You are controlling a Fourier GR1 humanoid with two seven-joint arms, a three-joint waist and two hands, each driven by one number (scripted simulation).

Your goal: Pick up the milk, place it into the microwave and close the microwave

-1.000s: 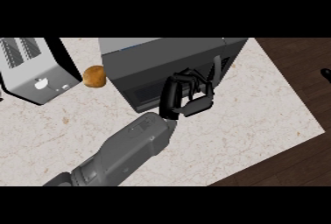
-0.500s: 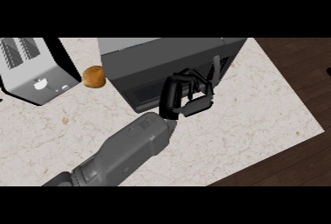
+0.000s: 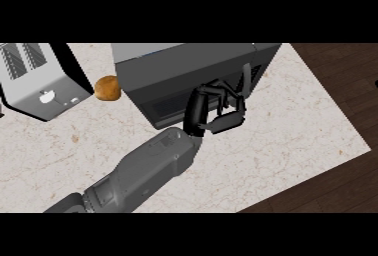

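Although the milk is nowhere to be made out on the table [image 3: 295, 125], it cannot be told whether it sits inside the microwave [image 3: 184, 70] or is merely hidden behind the robot hand [image 3: 214, 107]. Only one forearm is seen, coming in from the lower left edge and reaching up to the microwave's front; which arm it is cannot be settled from this view alone, though by its entry side it is judged to be the left. Its fingers are curled, set against the dark front panel near the right edge, and nothing is seen pinched between them. The step in hand is judged to be the door-closing, or the last of the placing. What is called for next is a push along the front face until the door is seated flush, with the fingers kept off the seam. A toaster [image 3: 37, 80] is noted at the far left of the table, and a small round brownish item [image 3: 108, 88], perhaps a bread roll, lies between it and the microwave, just beside the microwave's corner. Neither is judged to stand in the way. No other hand is in view.
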